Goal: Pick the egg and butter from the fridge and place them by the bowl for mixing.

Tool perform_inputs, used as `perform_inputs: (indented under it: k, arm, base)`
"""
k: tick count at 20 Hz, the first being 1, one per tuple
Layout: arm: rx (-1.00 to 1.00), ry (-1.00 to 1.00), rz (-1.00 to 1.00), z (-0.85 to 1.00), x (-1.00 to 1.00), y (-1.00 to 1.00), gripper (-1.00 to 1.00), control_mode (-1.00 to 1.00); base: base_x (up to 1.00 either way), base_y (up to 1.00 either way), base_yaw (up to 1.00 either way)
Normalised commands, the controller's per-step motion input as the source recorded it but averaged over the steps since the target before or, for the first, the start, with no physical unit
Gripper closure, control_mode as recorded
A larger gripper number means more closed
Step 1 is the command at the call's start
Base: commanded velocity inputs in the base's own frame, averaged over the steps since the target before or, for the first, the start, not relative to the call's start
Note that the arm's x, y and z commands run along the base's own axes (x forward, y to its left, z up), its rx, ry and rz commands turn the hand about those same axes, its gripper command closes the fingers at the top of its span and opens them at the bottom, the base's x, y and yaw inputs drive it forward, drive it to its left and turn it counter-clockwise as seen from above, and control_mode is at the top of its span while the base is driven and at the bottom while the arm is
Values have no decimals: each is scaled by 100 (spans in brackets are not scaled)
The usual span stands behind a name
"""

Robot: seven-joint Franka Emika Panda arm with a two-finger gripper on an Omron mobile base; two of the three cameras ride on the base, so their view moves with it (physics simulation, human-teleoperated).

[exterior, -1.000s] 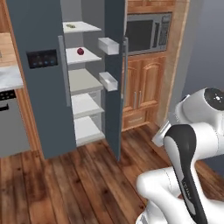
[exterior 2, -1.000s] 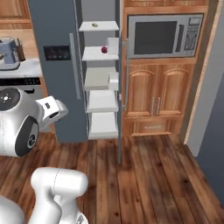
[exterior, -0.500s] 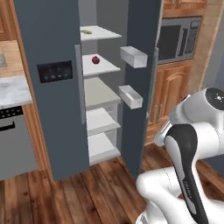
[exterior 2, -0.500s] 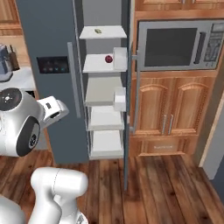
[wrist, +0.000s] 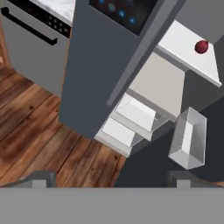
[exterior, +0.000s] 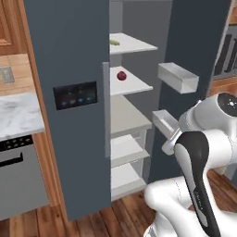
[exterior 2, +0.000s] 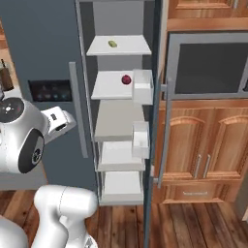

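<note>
The tall dark blue-grey fridge (exterior: 69, 51) (exterior 2: 43, 43) stands close in front with its right door swung open and white shelves showing. A small green butter (exterior: 114, 42) (exterior 2: 112, 44) lies on the top shelf. One shelf lower sits a small red round fruit (exterior: 121, 75) (exterior 2: 126, 79) (wrist: 201, 47). My gripper (wrist: 111, 181) is open with nothing between its fingertips (wrist: 40, 180), and hangs low in front of the fridge's shut left door (wrist: 100, 61), well short of the shelves. The egg and the bowl are out of view.
Two clear door bins (exterior: 178, 77) (exterior: 164, 122) jut from the open door on the right. A steel microwave (exterior 2: 208, 68) sits over wooden cabinets (exterior 2: 208, 155) right of the fridge. A marble counter (exterior: 18, 113) and grey appliance (exterior: 18, 180) stand at the left. Wooden floor (wrist: 39, 131) lies below.
The base has driven towards the fridge, so the fridge looms larger and nearer in both base views. The gripper has stayed open.
</note>
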Motion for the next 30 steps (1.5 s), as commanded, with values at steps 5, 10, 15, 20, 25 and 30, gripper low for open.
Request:
perform_inputs:
  k: [5,10,15,20,25,30]
  arm:
    - [0,0,0,0,0,0,-100,100]
    - [0,0,0,0,0,0,-100,100]
    - [0,0,0,0,0,0,-100,100]
    - [0,0,0,0,0,0,-100,100]
    - [0,0,0,0,0,0,-100,100]
    - [0,0,0,0,0,0,-100,100]
  base:
    - [100,-4,0]
    - [100,-13,0]
    - [50,-60,2]
    - [0,-2,1]
    - [52,5,0]
    - [51,1,-1]
